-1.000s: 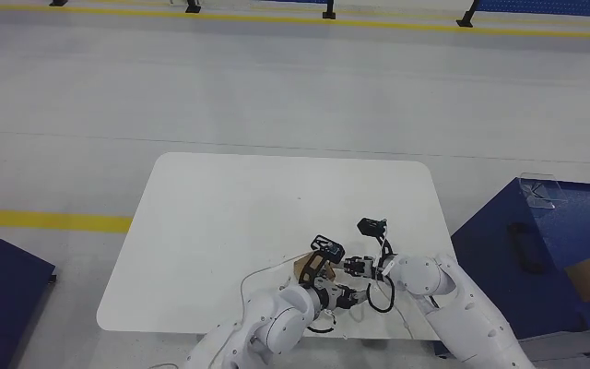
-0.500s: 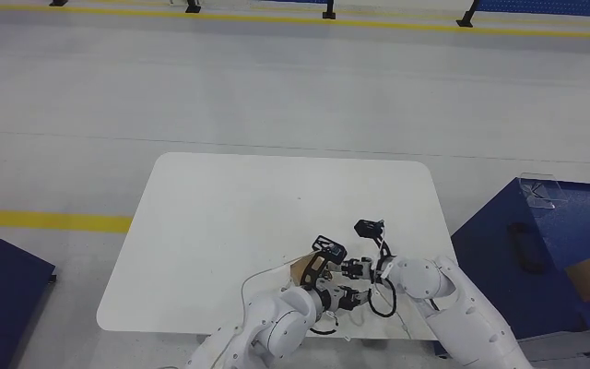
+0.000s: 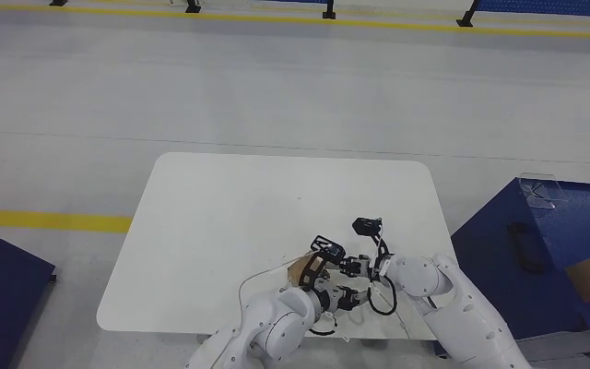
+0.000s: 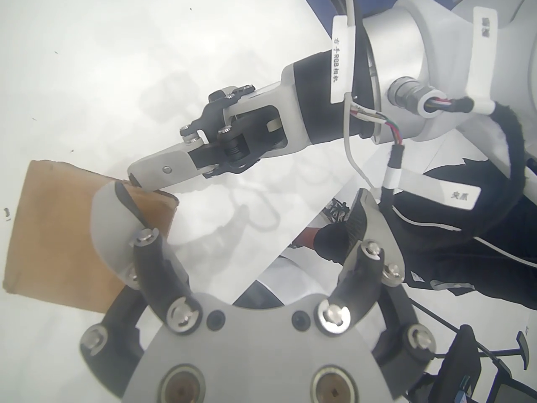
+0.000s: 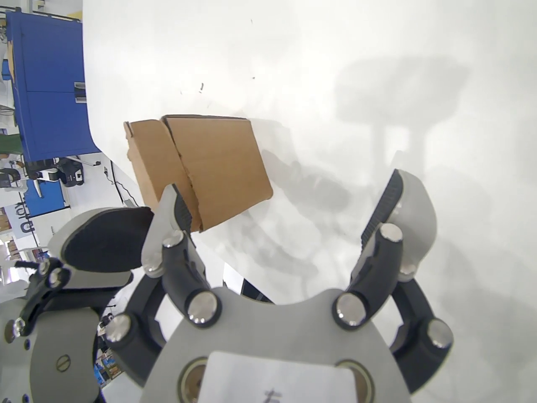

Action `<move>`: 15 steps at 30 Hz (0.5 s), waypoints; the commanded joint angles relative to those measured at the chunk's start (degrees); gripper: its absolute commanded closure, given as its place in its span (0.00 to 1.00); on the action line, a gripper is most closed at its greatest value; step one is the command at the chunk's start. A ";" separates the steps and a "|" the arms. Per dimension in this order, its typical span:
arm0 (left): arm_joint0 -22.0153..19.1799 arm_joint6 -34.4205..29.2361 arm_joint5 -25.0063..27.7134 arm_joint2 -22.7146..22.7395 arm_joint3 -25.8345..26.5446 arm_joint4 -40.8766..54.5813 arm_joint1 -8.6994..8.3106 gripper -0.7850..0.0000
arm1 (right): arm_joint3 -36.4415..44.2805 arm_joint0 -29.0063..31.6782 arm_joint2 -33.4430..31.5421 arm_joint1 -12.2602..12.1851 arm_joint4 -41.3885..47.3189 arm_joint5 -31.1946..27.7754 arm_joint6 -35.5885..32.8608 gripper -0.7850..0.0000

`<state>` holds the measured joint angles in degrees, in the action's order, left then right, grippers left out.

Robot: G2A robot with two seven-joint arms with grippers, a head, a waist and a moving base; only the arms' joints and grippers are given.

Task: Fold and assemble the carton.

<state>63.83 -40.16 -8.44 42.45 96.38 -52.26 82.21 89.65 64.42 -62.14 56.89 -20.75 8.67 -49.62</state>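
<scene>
On the table, the carton lies against the right tool.

Matt brown cardboard carton, ragged along one edge, on a smooth, faintly glossy white table.

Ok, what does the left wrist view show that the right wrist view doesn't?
Left wrist: the right arm's cables, and one finger of the right gripper touching a corner of the carton. Right wrist: the carton's side flap beside its main panel, and a blue cabinet past the table edge. Both: carton, table, and the left gripper, open like the right.
</scene>
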 commanded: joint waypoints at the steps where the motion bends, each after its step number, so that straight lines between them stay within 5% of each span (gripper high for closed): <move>1: 0.12 0.17 -0.29 0.21 0.37 0.01 0.06 0.00 | 0.59 0.40 -0.63 -0.02 0.50 1.00 0.21 0.00; 15: 1.87 -2.34 1.31 5.90 5.77 -1.09 -0.99 0.00 | 1.00 0.43 -1.31 0.07 1.85 2.30 0.33 0.00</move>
<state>65.38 -41.64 -7.88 47.31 101.57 -53.73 81.46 90.65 64.85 -63.45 56.96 -18.91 10.97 -49.30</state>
